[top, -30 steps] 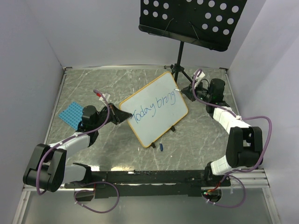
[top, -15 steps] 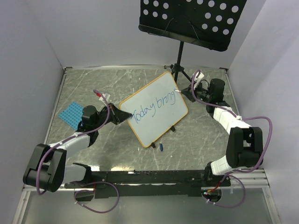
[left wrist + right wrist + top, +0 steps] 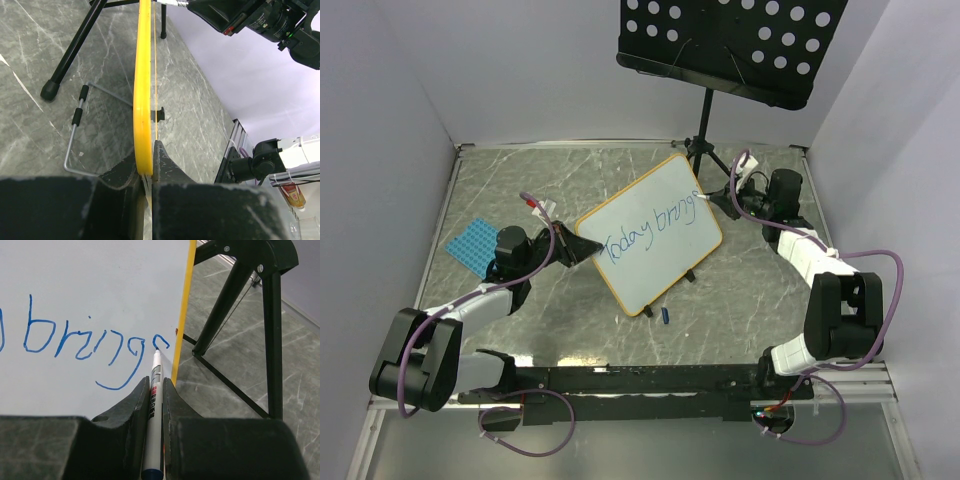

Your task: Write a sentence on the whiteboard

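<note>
Clamped whiteboard (image 3: 655, 268) by its left edge in left gripper (image 3: 148, 157); pressed marker (image 3: 156, 362), pinched in right gripper (image 3: 156, 385), at sentence (image 3: 653, 230) end.

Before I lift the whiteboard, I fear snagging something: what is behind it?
A wire prop and the music stand's tripod leg show behind it; from above the whiteboard hides whatever lies beneath.

The whiteboard (image 3: 652, 270) has a smooth white face and a glossy yellow plastic frame. The desk (image 3: 540, 180) looks like faintly shiny grey marble; the music stand (image 3: 720, 45) is matt black perforated metal.
</note>
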You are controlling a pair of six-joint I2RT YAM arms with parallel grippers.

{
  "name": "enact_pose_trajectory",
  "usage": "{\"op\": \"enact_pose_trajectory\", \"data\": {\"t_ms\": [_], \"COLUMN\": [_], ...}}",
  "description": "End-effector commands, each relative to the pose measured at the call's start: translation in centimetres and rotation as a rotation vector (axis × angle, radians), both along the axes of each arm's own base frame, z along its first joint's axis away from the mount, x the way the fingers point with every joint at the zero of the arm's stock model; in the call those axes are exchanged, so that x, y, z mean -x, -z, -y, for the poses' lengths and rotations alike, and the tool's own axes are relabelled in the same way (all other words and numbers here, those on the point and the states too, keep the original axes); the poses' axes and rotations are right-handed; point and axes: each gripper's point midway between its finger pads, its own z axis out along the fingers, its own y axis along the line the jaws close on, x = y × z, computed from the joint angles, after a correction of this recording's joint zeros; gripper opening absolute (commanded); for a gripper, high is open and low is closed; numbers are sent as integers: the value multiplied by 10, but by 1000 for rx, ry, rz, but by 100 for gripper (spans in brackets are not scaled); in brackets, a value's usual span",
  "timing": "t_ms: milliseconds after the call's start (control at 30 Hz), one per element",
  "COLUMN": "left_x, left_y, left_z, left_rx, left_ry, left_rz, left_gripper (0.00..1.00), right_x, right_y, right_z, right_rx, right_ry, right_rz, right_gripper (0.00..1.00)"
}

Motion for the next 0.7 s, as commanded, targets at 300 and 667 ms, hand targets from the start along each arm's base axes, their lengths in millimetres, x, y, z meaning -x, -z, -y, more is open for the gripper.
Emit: {"op": "enact_pose_trajectory", "data": {"t_ms": [300,667], "left_x": [24,24], "left_y": [27,28], "left_z": [7,7], "left_rx": [-79,-78], "left_ry": [118,120], "left_rz": [-18,-19], "left_gripper": [1,1], "right_x": [9,27], "right_y": [8,9], "right_z": [16,7], "right_rx": [44,32], "right_ry": [33,-22], "right_rz": [-14,-32], "right_gripper": [0,0]}}
